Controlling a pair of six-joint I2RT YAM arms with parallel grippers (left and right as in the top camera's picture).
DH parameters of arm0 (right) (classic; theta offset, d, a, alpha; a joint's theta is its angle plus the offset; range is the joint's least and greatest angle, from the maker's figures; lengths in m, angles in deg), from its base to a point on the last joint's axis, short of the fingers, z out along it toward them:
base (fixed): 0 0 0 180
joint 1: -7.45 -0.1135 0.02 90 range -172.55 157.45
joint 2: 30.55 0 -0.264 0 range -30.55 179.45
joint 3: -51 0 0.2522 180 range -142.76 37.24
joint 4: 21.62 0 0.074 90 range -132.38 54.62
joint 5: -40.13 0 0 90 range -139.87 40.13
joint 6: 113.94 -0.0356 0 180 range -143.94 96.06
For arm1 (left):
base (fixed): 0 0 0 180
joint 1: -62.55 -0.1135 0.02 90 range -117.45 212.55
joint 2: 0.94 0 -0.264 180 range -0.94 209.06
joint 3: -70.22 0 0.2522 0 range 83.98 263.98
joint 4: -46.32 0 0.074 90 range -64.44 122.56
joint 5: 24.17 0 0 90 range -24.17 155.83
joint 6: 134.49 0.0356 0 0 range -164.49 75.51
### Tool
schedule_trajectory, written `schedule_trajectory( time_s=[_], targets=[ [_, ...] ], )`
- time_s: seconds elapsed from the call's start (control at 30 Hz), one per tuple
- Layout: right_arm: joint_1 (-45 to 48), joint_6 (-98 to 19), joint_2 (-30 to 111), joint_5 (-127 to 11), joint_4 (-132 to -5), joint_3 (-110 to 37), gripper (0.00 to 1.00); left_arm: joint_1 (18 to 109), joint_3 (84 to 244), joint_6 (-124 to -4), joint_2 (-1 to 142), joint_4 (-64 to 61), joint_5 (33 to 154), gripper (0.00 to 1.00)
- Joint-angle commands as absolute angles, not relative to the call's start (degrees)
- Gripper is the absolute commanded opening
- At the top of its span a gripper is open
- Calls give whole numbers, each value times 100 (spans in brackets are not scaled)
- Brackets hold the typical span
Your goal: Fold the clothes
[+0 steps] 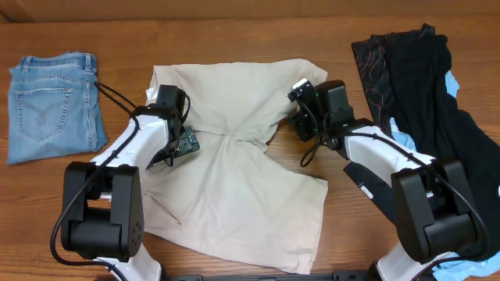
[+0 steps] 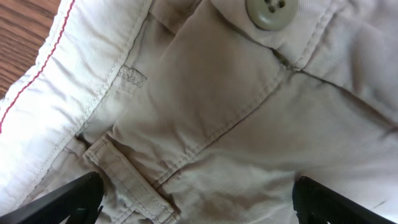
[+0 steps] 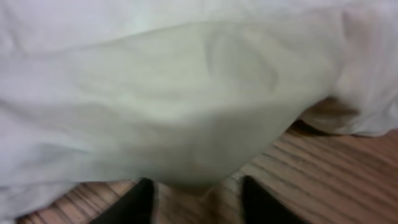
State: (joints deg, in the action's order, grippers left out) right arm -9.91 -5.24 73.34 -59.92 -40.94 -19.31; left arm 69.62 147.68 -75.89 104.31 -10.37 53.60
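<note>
Light-blue denim jeans (image 1: 53, 105) lie folded at the far left of the wooden tabletop (image 1: 234, 31). Next comes the left gripper (image 1: 181, 145), released with its jaws wide apart, hovering low over the waistband near a grey-green round button (image 2: 270, 10). The pale beige cotton shorts (image 1: 234, 187) are spread flat mid-tabletop between both arms. The right gripper (image 1: 300, 117) is at the shorts' right edge, a fold of cloth at its fingertips (image 3: 142, 200); can't tell if it is grasping. A black and patterned garment pile (image 1: 410, 86) sits far right.
</note>
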Motion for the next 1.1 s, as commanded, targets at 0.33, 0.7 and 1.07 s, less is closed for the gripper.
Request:
schedule_trajectory(
  time_s=[0.33, 0.7, 1.07],
  targets=[
    [-972, -935, 7103, -5076, -5637, -2760, 4, 6931, 14821, -7512, 10517, -1064, 5323, 100],
    [-956, -1002, 7052, -4693, -8601, -4983, 52, 6931, 14821, -7515, 10517, -1075, 5325, 100],
    [-939, -1214, 7341, -4691, -6461, -2707, 71, 6931, 14821, -7512, 10517, -1070, 5325, 100]
  ],
)
